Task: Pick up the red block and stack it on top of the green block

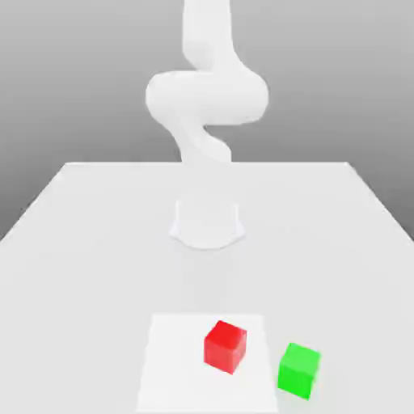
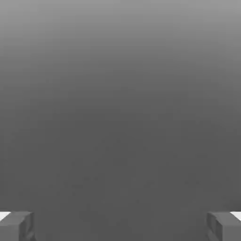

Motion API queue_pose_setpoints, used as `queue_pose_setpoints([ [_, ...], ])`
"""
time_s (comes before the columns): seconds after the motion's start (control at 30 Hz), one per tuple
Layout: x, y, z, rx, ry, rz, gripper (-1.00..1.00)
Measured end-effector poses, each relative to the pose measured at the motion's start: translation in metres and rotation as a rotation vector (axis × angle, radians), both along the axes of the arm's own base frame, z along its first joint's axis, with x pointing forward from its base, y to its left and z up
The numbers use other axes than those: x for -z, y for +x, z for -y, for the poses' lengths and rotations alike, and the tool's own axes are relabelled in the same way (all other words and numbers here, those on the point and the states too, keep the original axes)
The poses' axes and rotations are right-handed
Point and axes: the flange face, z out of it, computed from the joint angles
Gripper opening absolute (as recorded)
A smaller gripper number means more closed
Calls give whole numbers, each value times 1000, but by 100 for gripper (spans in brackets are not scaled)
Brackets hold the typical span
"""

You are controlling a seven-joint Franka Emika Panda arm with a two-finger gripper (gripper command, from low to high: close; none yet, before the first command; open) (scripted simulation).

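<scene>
In the exterior view I'm seeing the bright green cube-shaped block point(image 1: 299, 371) sitting just off the white square patch point(image 1: 186, 384), while the red cube-shaped block point(image 1: 225, 347) is resting on it. In the hand view, my two-finger gripper point(image 2: 120, 227) is holding its fingers spread wide.

The red block point(image 1: 226, 348) sits on the white square point(image 1: 206, 396), near its edge on the exterior view's right. There is open room above the block and on all its sides. The green block point(image 1: 299, 371) stands near it, off the square, toward the exterior view's right. The two do not touch, and a gap lies between them. Nothing sits on top of the green block. The table point(image 1: 97, 275) is bare between the arm's base point(image 1: 207, 226) and the blocks.
</scene>
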Motion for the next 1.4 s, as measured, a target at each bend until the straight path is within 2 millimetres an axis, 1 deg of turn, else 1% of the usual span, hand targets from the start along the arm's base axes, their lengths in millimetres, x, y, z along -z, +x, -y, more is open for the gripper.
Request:
queue_pose_setpoints([
  [0.07,45,25,-3,35,33,-74,0],
  [0.17,112,52,-7,88,73,-178,0],
  [0.23,157,64,-10,126,96,-246,0],
  [0.33,225,73,-15,185,123,-348,0],
  [0.4,270,73,-17,228,137,-415,0],
  [0.5,335,64,-21,295,152,-516,0],
  [0.57,377,54,-23,341,157,-581,0],
  [0.67,436,31,-26,411,158,-675,0],
  [0.73,462,25,-26,429,158,-697,0],
  [0.87,506,23,-26,434,157,-704,0],
  [0.9,514,23,-26,434,157,-704,-100],
  [1.07,514,23,-26,434,158,-702,-100],
  [1.1,518,22,-26,434,158,-702,-100],
  [1.13,514,23,-26,434,158,-703,-100],
  [1.2,498,24,-26,434,157,-703,-100],
  [1.33,459,24,-29,423,153,-704,-100],
  [1.4,446,32,-57,297,106,-710,-100],
])
